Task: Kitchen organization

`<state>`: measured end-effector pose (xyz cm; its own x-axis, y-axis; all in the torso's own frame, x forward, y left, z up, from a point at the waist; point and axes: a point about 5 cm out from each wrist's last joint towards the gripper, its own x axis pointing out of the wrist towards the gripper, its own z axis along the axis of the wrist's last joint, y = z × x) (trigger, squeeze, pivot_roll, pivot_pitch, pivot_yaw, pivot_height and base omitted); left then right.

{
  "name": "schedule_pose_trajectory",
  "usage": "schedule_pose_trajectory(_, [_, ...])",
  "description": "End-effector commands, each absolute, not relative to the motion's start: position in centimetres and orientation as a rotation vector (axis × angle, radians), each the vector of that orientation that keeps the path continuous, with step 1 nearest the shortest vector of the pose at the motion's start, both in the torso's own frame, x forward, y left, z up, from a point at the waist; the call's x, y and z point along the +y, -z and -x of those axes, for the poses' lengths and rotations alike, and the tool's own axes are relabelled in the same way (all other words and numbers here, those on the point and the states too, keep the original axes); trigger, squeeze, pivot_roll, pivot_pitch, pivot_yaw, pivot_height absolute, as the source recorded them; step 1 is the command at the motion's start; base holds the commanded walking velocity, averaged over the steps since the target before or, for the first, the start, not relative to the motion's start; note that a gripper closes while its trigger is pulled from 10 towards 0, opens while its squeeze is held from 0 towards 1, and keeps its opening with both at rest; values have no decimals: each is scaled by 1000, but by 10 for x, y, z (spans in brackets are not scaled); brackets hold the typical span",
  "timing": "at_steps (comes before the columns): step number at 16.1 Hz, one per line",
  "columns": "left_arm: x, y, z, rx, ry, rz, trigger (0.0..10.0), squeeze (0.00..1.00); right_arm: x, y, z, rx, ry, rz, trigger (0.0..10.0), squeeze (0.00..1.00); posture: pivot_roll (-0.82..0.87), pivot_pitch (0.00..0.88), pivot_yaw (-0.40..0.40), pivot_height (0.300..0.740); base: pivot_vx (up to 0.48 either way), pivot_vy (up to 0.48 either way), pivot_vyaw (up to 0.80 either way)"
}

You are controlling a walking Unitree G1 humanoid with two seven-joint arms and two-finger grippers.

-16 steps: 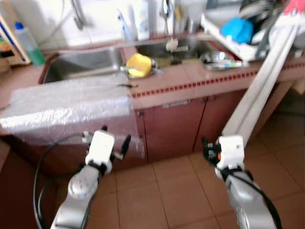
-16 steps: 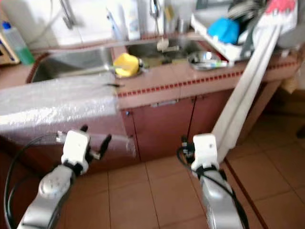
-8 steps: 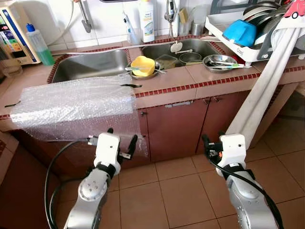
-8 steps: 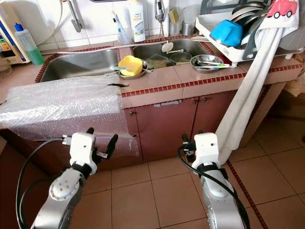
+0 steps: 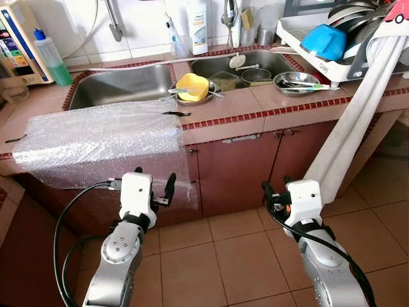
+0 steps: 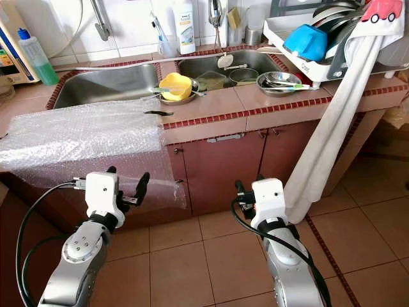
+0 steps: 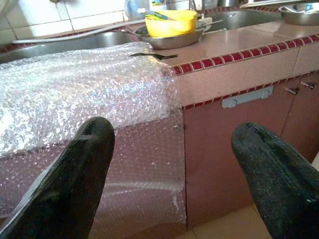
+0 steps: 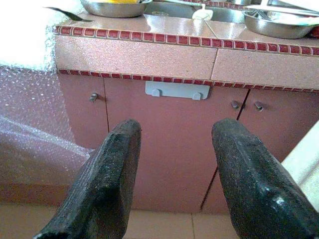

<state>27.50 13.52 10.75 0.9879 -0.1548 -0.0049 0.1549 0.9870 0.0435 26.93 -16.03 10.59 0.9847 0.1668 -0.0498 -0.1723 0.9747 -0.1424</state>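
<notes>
**Both end effectors held released before the sink surface**

The left end effector is held low in front of the pink tiled surface, its two black fingers spread apart with nothing between them. Directly ahead of it, a sheet of bubble wrap is draped over the surface edge and hangs down across the cabinet front, so the way to that part of the cabinet is covered. A small dark utensil lies on the surface at the far corner of the wrap.

The right end effector is likewise held released, fingers parted and empty, facing the brown cabinet doors. A grey handle is seen just above and between its fingers, with small knobs to either side. A white towel hangs from the dish rack down to the floor, just outboard of this end effector.

Beyond both end effectors, across the surface, a double sink is set. A yellow bowl rests in a metal dish on the divider ahead of the left end effector. A metal bowl holding cutlery sits ahead of the right one, with more small containers in the basin behind it. A dish rack carrying a blue bowl stands further outboard. A white bottle and a green bottle stand against the tiled wall. The floor below is laid with brown tiles.
</notes>
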Motion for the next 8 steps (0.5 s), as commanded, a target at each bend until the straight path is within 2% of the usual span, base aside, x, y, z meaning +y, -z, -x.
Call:
schedule_pose_trajectory(1, [138,-104,-275,23,151,-53,10000,0,-157,-112,-269,8,-174,141,10000,0,-204,109,105,740,0,360,0])
schedule_pose_trajectory(8, [135,-102,-274,36,162,-51,10000,0,-157,-112,-269,9,-172,141,10000,0,-205,112,104,740,0,366,0])
